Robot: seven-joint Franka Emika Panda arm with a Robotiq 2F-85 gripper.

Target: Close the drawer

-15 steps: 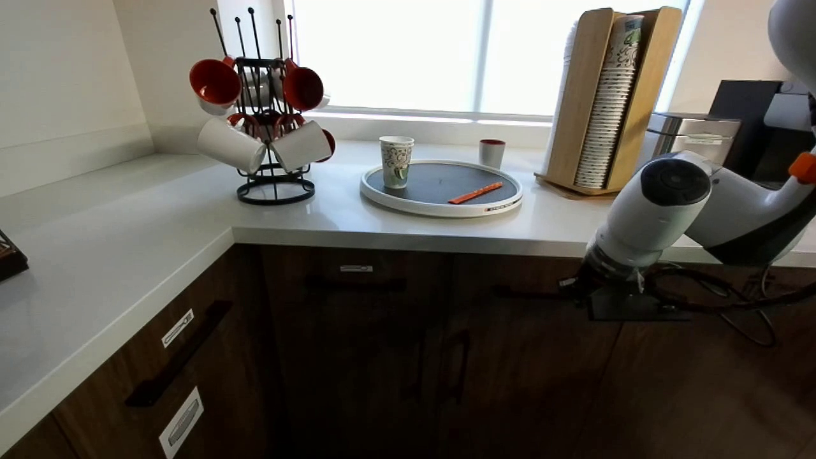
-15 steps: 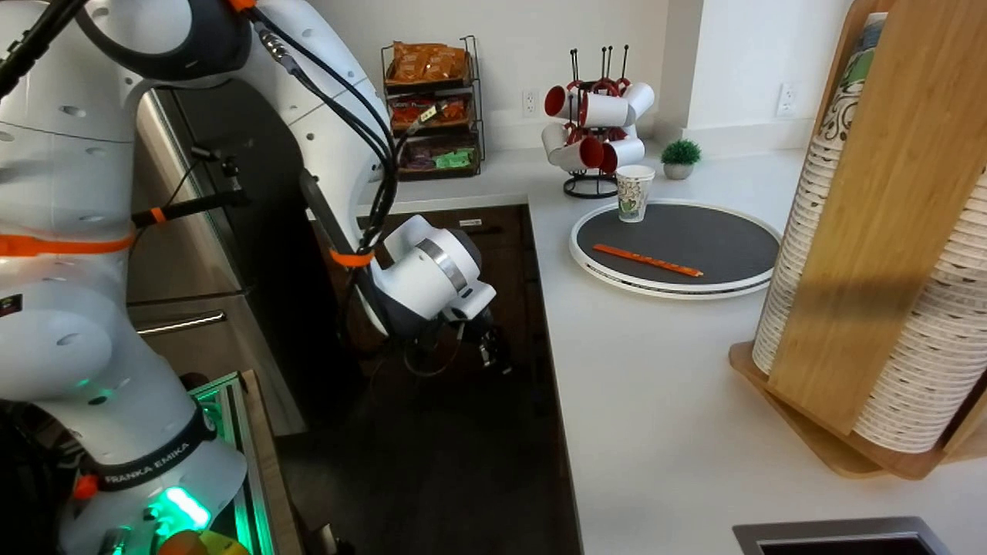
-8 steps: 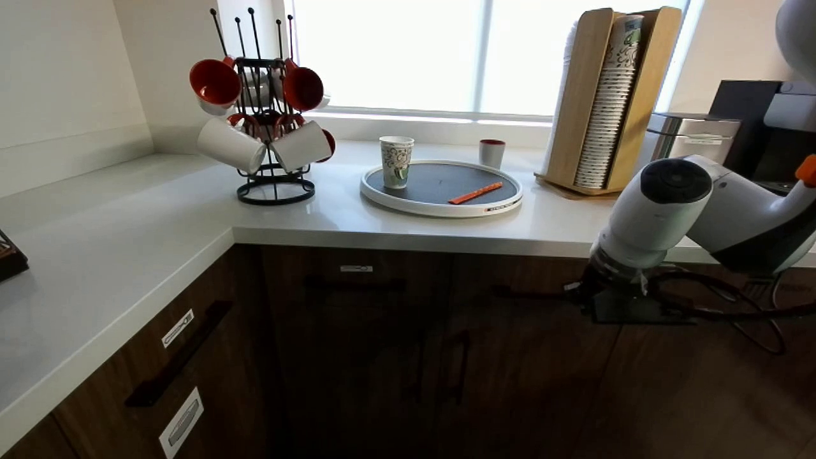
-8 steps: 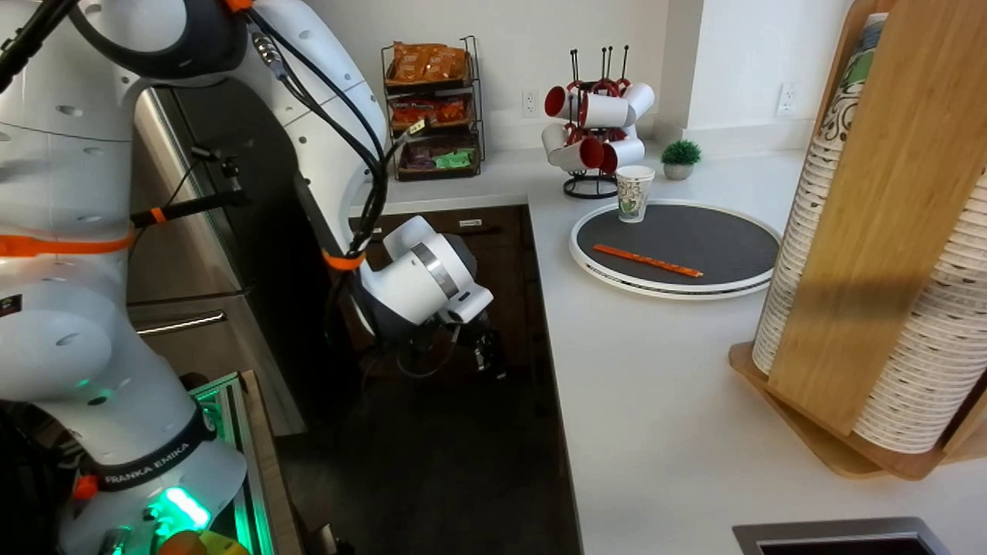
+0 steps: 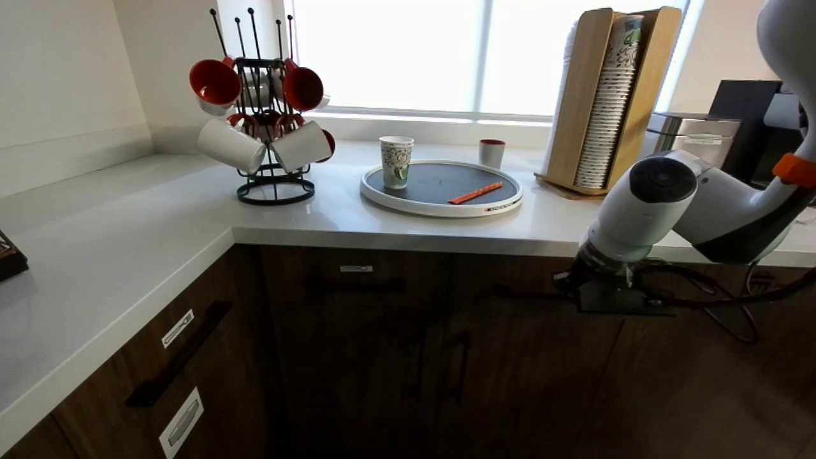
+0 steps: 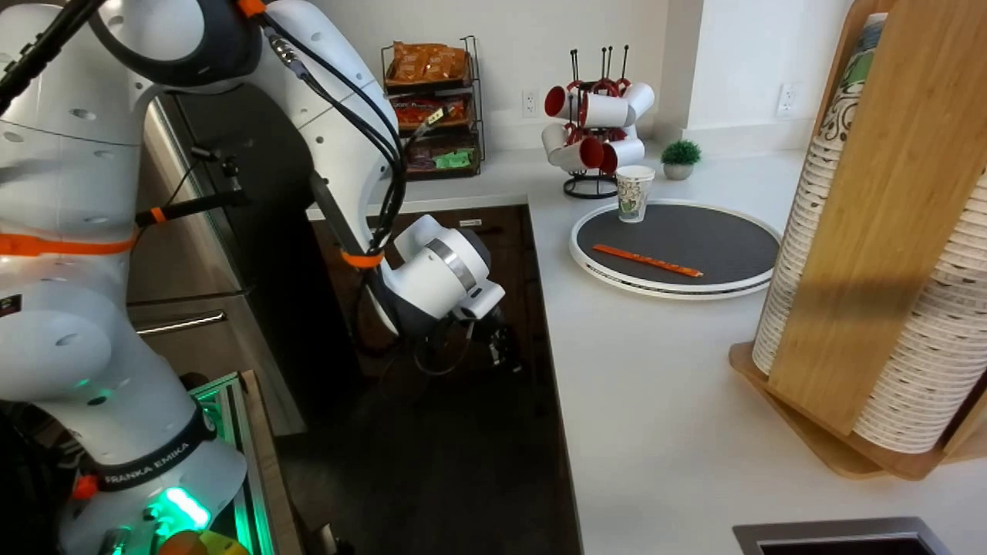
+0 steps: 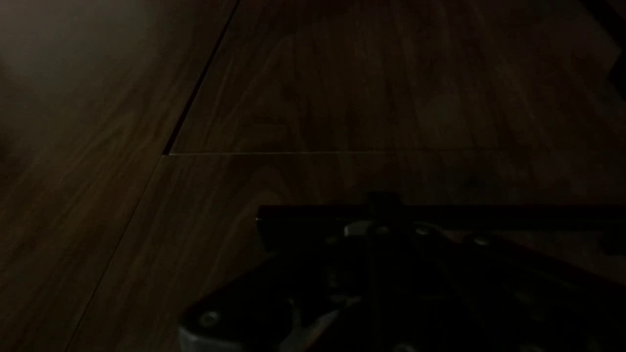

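A dark brown wood drawer front (image 5: 510,271) lies below the counter edge in an exterior view, looking flush with the fronts beside it. Its pale inner walls and orange-red contents do not show. The drawer front (image 7: 210,190) fills the lower part of the dim wrist view, with a dark bar handle (image 7: 513,215) across it. My gripper (image 7: 384,210) looks shut, its tips overlapping the handle in that view; touch cannot be told. The gripper also shows close to the cabinet fronts in both exterior views (image 5: 564,284) (image 6: 505,358).
The white counter edge (image 5: 408,242) runs just above the gripper. On the counter are a mug rack (image 5: 275,191), a round grey tray (image 5: 433,191) with a paper cup, and a wooden cup holder (image 5: 586,95). A fridge (image 6: 185,262) stands near the arm.
The gripper and arm first shift slightly away from the cabinet, then come back toward it. The drawer front and counter items show no visible movement.
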